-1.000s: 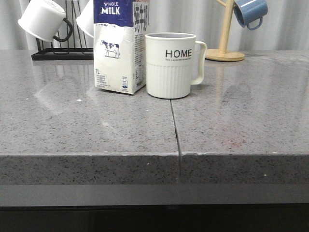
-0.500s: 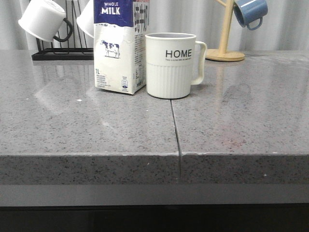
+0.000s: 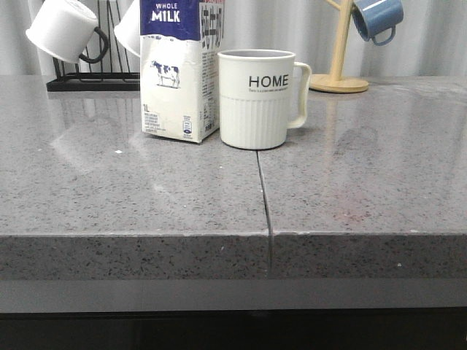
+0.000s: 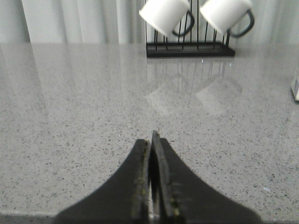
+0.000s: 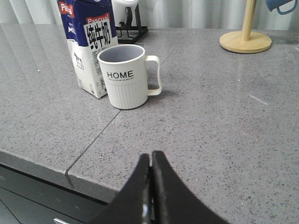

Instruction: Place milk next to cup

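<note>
The milk carton (image 3: 180, 69), white with a dark blue top and a cow picture, stands upright on the grey counter. It is right beside the cream ribbed cup (image 3: 257, 98) marked "HOME", on the cup's left, almost touching. Both also show in the right wrist view, the milk (image 5: 88, 46) and the cup (image 5: 125, 77). Only a sliver of the milk (image 4: 295, 85) shows at the edge of the left wrist view. My left gripper (image 4: 152, 140) is shut and empty, low over bare counter. My right gripper (image 5: 151, 158) is shut and empty, near the counter's front edge. Neither gripper shows in the front view.
A black rack (image 3: 91, 82) with smooth white mugs (image 3: 62, 29) stands at the back left. A wooden mug tree (image 3: 338, 80) with a blue mug (image 3: 377, 18) stands at the back right. A seam (image 3: 263, 193) runs through the counter below the cup.
</note>
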Motion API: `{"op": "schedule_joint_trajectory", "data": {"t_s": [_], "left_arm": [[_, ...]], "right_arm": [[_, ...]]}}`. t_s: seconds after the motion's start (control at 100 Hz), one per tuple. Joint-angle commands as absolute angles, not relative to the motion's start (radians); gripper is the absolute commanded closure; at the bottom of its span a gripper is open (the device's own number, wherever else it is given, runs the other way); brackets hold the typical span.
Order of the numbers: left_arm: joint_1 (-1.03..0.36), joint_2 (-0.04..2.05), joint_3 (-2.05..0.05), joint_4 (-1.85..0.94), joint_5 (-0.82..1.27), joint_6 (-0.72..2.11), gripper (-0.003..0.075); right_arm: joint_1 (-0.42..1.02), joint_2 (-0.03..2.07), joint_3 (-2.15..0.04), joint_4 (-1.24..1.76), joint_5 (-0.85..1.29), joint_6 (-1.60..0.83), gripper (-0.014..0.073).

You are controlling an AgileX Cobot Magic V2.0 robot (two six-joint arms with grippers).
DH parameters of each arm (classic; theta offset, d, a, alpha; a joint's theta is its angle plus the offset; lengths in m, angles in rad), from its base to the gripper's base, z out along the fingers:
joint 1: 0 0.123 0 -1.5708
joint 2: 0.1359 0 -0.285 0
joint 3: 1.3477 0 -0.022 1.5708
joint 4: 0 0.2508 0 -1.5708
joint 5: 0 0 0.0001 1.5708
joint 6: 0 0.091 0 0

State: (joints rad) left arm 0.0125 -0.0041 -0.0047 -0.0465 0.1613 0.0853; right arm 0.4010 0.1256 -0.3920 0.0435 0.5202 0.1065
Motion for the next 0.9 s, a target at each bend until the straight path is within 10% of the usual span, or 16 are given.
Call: {"op": "schedule_joint_trajectory", "data": {"t_s": [0.0,0.89], "left_arm": [[0.007,-0.028,0.040,-0.022,0.084,0.086,0.0741],[0.007,-0.035,0.040,-0.022,0.071,0.086,0.0741]], "right_arm": [[0.401,0.137,-0.418,0.041,0.443,0.103,0.0661],[0.401,0.137,-0.418,0.041,0.443,0.103,0.0661]]}}
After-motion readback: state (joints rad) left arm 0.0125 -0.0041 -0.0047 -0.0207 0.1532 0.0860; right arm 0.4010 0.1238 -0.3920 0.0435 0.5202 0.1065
